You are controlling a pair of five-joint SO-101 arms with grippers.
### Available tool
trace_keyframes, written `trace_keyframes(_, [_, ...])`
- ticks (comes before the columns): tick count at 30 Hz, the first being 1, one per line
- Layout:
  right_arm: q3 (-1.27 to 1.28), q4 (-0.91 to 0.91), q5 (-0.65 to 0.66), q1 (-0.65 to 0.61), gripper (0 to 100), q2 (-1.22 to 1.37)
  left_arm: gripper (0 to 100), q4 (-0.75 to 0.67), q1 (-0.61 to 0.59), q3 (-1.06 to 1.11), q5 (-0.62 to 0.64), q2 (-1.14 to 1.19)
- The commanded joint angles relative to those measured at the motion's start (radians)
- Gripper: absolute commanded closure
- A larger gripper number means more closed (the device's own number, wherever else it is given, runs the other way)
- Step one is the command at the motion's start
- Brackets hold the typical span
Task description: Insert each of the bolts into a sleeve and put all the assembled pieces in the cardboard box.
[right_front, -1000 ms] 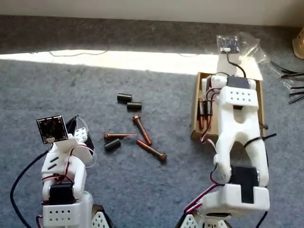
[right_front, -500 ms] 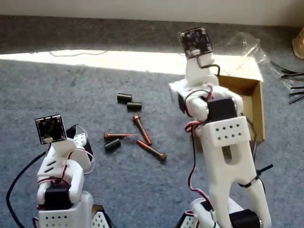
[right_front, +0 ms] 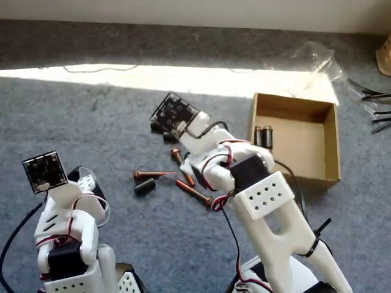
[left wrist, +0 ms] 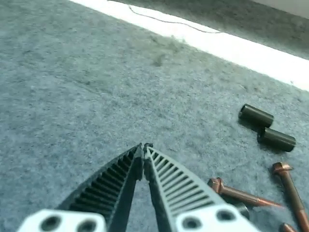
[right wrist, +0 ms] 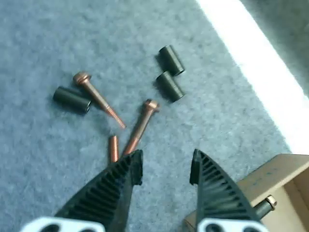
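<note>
In the left wrist view, the left gripper [left wrist: 144,147] is seen with its tips pressed together and nothing caught between them, above the grey carpet [left wrist: 72,72]. In the right wrist view, the right gripper [right wrist: 164,166] is seen spread apart and empty, hung over the loose parts. Three loose bolts [right wrist: 141,125] and three loose sleeves [right wrist: 170,85] are counted there; one sleeve lies just beside a bolt head and two lie close together farther off. In the high view, the cardboard box [right_front: 299,143] is found at three o'clock of the bolts, and two assembled pieces [right_front: 262,135] lie just beside its nine-o'clock wall. Since a second ago, the right arm [right_front: 263,195] has been swung from above the box to above the bolts, and the left arm [right_front: 67,213] has been drawn slightly toward seven o'clock.
</note>
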Motion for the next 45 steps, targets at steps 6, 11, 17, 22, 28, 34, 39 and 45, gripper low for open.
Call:
trace_keyframes(6, [0.202,-0.213,0.19,-0.071,85.3,-0.03,97,-0.028,-0.116,-0.03,0.005,0.001])
trace_keyframes(11, [0.291,-0.372,0.203,-0.047,85.1,-0.012,97,-0.028,-0.119,-0.024,0.005,0.001])
trace_keyframes(17, [0.024,-0.237,0.204,-0.048,85.0,0.206,97,-0.028,-0.119,-0.022,0.005,0.001])
trace_keyframes(22, [-0.309,-0.09,0.204,-0.05,85.0,0.458,97,-0.028,-0.119,-0.021,0.005,0.001])
trace_keyframes(28, [-0.697,0.045,0.204,-0.05,85.0,0.774,97,-0.066,-0.12,0.028,0.005,0.001])
trace_keyframes(34, [-1.133,0.242,0.207,-0.045,85.0,1.082,97,-0.095,-0.119,0.054,-0.005,0.001])
trace_keyframes(39, [-1.449,0.377,0.315,-0.045,85.0,1.311,97,-0.094,-0.116,0.054,-0.101,0.001])
trace_keyframes(45, [-1.759,0.499,0.318,0.027,85.0,1.503,97,-0.092,-0.116,0.054,-0.101,0.001])
